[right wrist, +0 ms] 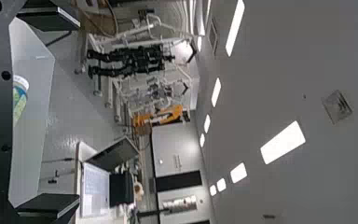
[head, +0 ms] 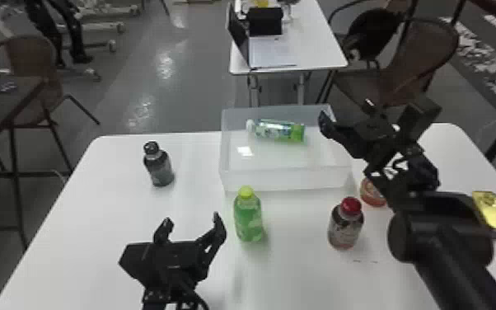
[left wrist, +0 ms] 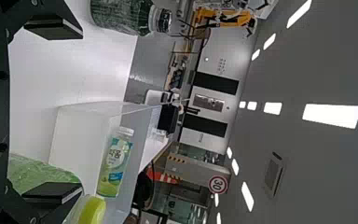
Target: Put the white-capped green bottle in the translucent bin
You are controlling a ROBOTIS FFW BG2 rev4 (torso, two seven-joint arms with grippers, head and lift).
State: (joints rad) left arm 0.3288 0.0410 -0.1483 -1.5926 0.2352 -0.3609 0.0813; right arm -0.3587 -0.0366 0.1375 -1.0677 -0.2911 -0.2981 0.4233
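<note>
Because the white-capped green bottle (head: 279,130) lies on its side inside the translucent bin (head: 282,179), the remaining move appears to be a withdrawal, not a grasp. The bottle's long axis runs crosswise, capped end toward the robot's left, green base toward the right end effector (head: 347,115). That end effector is the nearer of the two; its fingers are spread and hold nothing. From it, the bottle lies to the robot's left. Clear the bin's right wall during retraction; contact could shift the bin on the counter (head: 107,202).

The left end effector (head: 193,222) is spread and empty, beside the yellow-capped bottle (head: 249,220). The right arm (head: 436,231) partly covers the orange jar (head: 370,193). Whether the right fingertips overhang the bin's rim is hard to tell.
</note>
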